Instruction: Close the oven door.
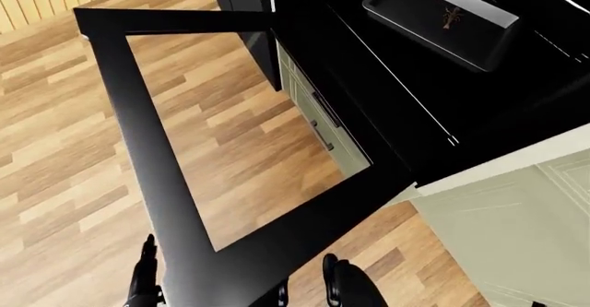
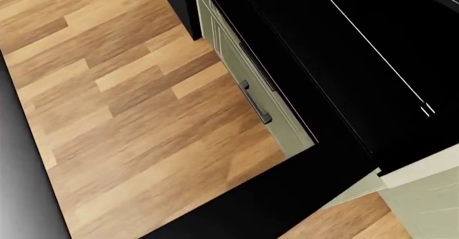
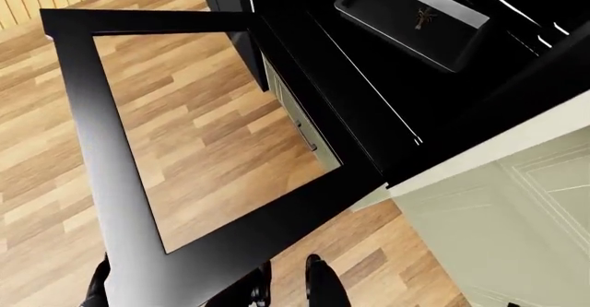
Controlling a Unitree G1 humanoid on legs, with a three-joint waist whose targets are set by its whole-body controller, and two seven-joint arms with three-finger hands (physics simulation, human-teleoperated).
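Left-eye view: the oven door (image 1: pixel 138 141) hangs open, a black frame with the wood floor (image 1: pixel 55 182) visible through its glass. The left hand (image 1: pixel 143 279) stands just left of the frame's lower corner, and the right hand (image 1: pixel 346 286) sits just right of it, below the frame's bottom edge. Finger spread cannot be told for either. Up and right of the right hand, a dark tray (image 1: pixel 438 20) lies inside the oven.

Head view: the drawer handle (image 2: pixel 254 107) shows through the glass.

Right-eye view: a cream cabinet (image 3: pixel 498 217) lies right of the right hand
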